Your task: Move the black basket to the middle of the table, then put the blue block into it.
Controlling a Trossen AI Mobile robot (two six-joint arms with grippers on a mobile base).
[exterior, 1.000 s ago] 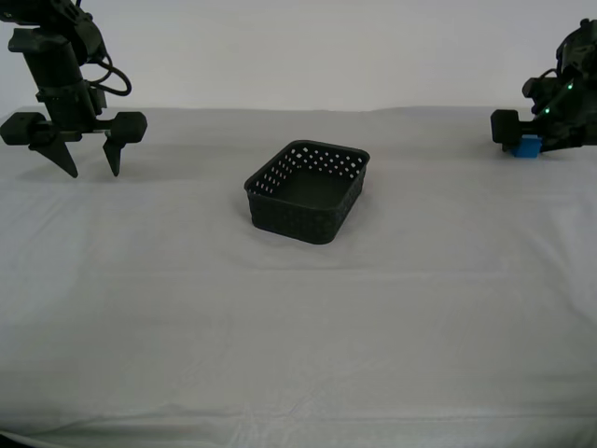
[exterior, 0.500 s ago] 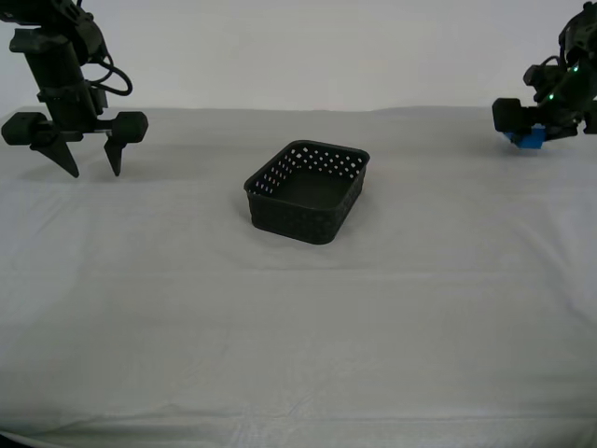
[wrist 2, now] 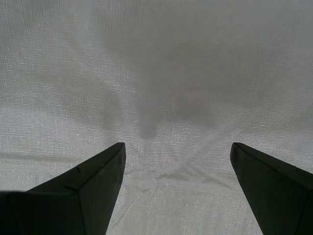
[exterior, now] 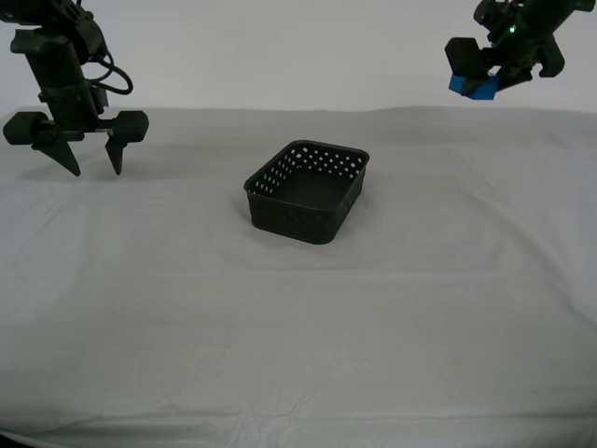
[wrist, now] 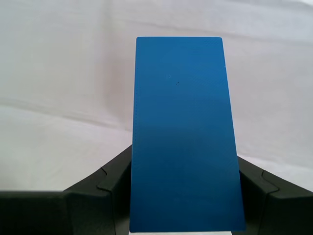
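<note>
The black basket point(exterior: 309, 190) stands on the white-grey table point(exterior: 298, 327) near its middle, empty as far as I see. My first gripper point(exterior: 478, 82) is at the exterior view's upper right, raised well above the table, shut on the blue block point(exterior: 469, 86). The block fills the first wrist view point(wrist: 183, 137) between the two dark fingers point(wrist: 98, 196). My second gripper point(exterior: 91, 161) hangs open and empty at the exterior view's far left, tips pointing down just above the cloth. In the second wrist view its fingers point(wrist 2: 83, 191) stand wide apart over bare cloth.
A plain pale wall point(exterior: 280, 47) stands behind the table's far edge. The cloth is slightly wrinkled around the basket. Nothing else lies on the table.
My first gripper has lifted the blue block up off the table and carried it toward the exterior view's left. The second gripper and the basket have not moved.
</note>
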